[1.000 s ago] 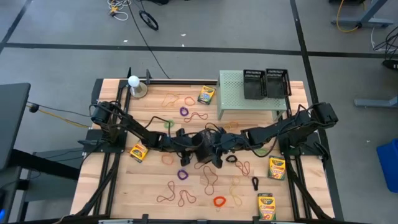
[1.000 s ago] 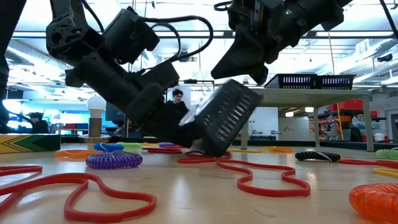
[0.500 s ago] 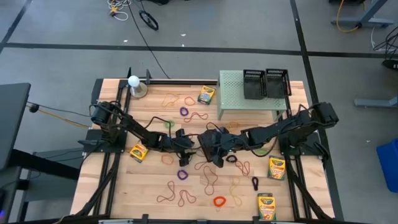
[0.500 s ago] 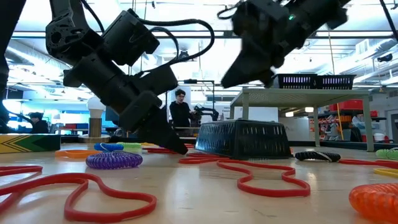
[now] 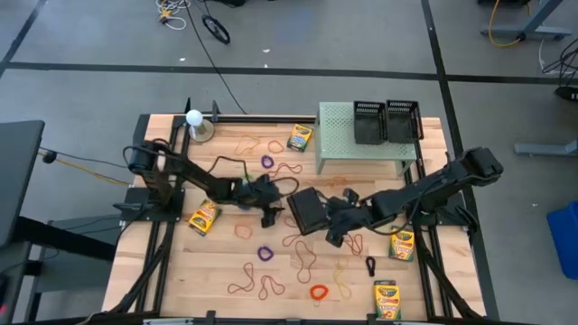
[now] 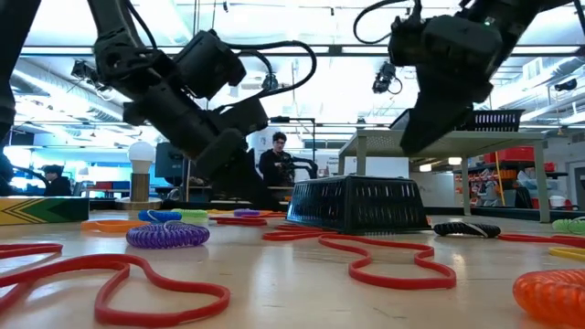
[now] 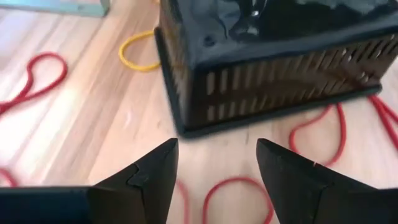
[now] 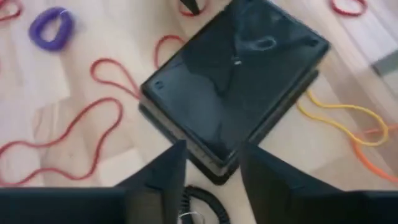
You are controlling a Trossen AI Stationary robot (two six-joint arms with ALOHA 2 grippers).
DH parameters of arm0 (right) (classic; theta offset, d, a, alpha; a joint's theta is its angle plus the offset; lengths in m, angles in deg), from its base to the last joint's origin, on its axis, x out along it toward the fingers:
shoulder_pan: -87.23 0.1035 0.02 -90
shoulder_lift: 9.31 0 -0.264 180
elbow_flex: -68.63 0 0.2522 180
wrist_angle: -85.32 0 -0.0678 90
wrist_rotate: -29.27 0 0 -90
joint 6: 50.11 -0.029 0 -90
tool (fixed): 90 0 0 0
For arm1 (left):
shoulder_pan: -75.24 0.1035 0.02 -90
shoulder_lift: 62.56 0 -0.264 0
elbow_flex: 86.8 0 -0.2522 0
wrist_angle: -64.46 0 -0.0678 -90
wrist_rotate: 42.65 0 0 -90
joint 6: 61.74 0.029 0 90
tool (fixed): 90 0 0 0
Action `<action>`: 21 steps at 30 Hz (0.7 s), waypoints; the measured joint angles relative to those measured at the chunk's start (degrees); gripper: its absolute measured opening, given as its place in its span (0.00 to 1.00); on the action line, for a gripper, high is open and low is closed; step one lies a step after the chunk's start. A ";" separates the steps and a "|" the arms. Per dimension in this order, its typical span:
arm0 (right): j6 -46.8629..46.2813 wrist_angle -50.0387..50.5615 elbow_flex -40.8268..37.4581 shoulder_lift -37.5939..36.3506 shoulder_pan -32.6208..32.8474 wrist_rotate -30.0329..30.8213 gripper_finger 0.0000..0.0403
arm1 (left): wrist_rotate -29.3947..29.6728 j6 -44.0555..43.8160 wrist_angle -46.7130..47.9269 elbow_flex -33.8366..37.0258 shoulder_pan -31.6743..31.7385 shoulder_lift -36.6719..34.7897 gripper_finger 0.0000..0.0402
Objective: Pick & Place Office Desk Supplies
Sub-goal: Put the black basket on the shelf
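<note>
Black basket (image 5: 304, 209) just landed upside down mid-table; left gripper (image 7: 214, 180) and right gripper (image 8: 211, 180) both gaping empty, backing off toward 9 and 3 o'clock, so no supplies binned yet.

Right wrist view: black basket (image 8: 239, 81) lies upside down on the wooden counter (image 8: 74, 134), flat bottom facing up. Right hand (image 8: 211, 167) hovers above its near corner, fingers (image 8: 165, 171) apart, nothing between them. Red loops (image 8: 93, 118) beside the basket; a yellow loop (image 8: 336, 115) on its other side; purple ring (image 8: 51, 28) well apart.
</note>
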 joint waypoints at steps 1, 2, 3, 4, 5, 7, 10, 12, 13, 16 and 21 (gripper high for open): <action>-0.53 1.64 0.01 -0.03 0.02 0.24 0.44 | -1.36 1.08 0.68 0.03 0.73 -0.36 0.57; -0.65 3.63 0.01 -0.02 0.04 0.33 0.45 | -3.03 2.08 0.70 -0.03 1.39 -0.38 0.57; -0.68 5.36 0.00 0.00 0.04 0.37 0.45 | -4.68 2.99 1.63 -0.03 1.97 -0.40 0.56; -0.69 6.10 -0.09 0.25 0.03 0.63 0.45 | -5.92 3.85 2.82 0.01 2.44 -0.40 0.56; -0.62 5.77 -0.53 0.44 -0.19 0.77 0.43 | -6.78 4.37 3.77 0.01 2.82 -0.38 0.56; -0.05 5.26 -1.92 0.56 -0.93 0.53 0.37 | -6.97 5.58 4.65 -0.01 3.36 0.00 0.55; 0.99 0.50 -4.68 1.05 -2.82 -2.71 0.25 | -6.95 6.03 5.67 -0.03 3.59 -0.01 0.54; 1.45 -0.79 -6.85 1.19 -3.79 -4.53 0.15 | -7.09 6.09 5.67 -0.03 3.46 -0.01 0.54; 1.92 -2.96 -7.76 1.51 -4.17 -5.17 0.10 | -7.45 6.03 5.60 -0.03 3.46 -0.01 0.54; 3.96 -7.80 -9.82 1.57 -4.68 -6.32 0.02 | -9.06 5.28 5.22 -0.03 3.40 0.01 0.54; 5.59 -16.09 -11.58 4.64 -6.24 -9.25 0.05 | -10.30 4.72 4.45 -0.01 2.92 0.08 0.53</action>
